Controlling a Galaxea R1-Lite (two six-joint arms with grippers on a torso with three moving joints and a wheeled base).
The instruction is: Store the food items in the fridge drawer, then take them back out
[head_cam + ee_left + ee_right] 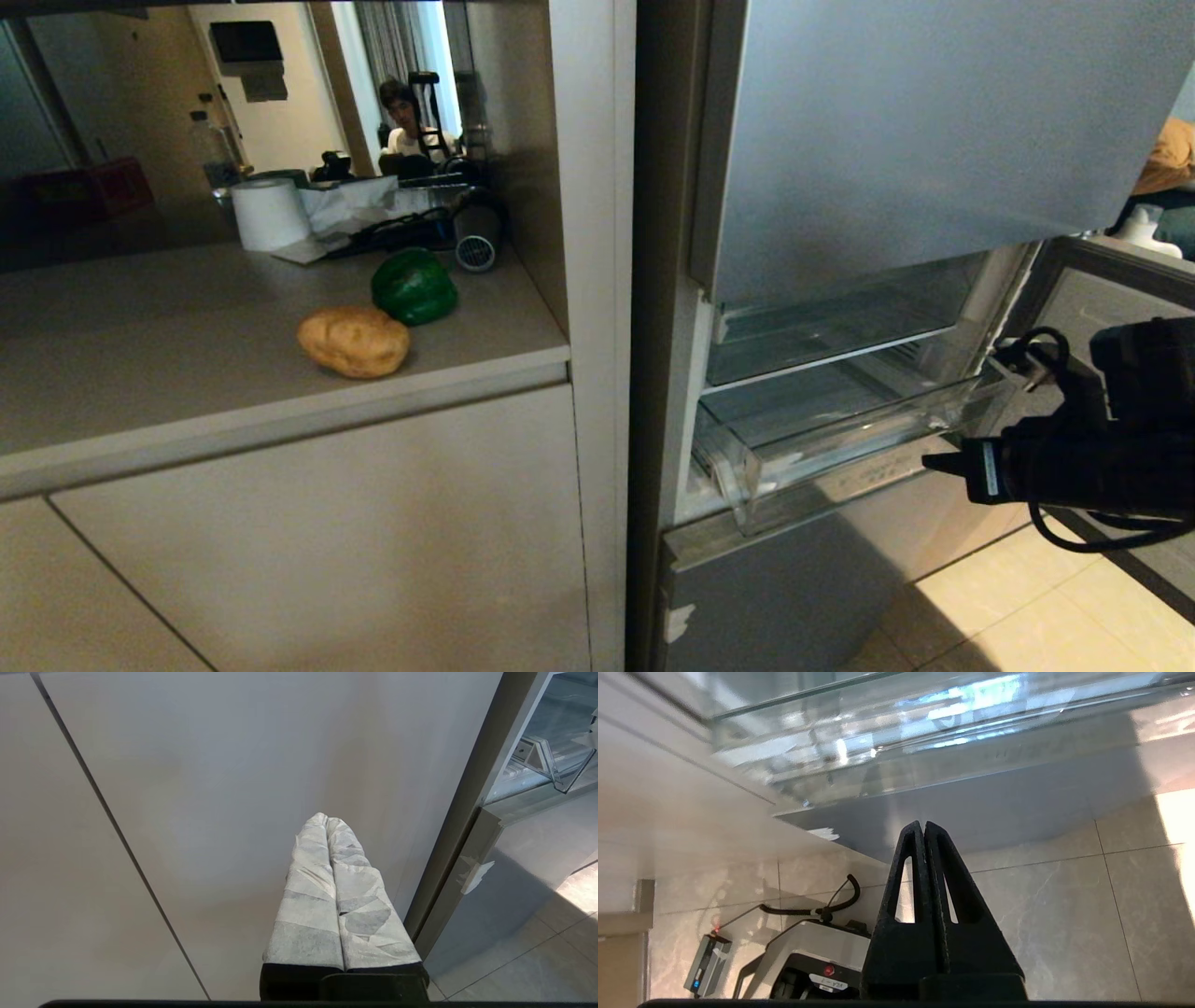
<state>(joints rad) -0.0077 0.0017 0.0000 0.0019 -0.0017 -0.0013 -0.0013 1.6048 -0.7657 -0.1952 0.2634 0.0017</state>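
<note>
A tan potato (354, 343) and a dark green bell pepper (414, 287) lie side by side on the grey counter (140, 345), near its front edge. To their right the see-through fridge drawer (840, 425) stands pulled out of the blue-grey fridge, with nothing in it. My right gripper (934, 462) is shut and holds nothing, just in front of the drawer's right end; in the right wrist view its black fingers (924, 828) point below the drawer (896, 732). My left gripper (326, 819), wrapped in white, is shut and parked before the cabinet front.
The fridge's tall top door (934, 131) hangs above the drawer, its lowest panel (784, 597) below. A paper roll (269, 213) and clutter sit at the counter's back. A person shows in the reflection (406, 121). My base (808, 961) and a cable lie on the tiled floor.
</note>
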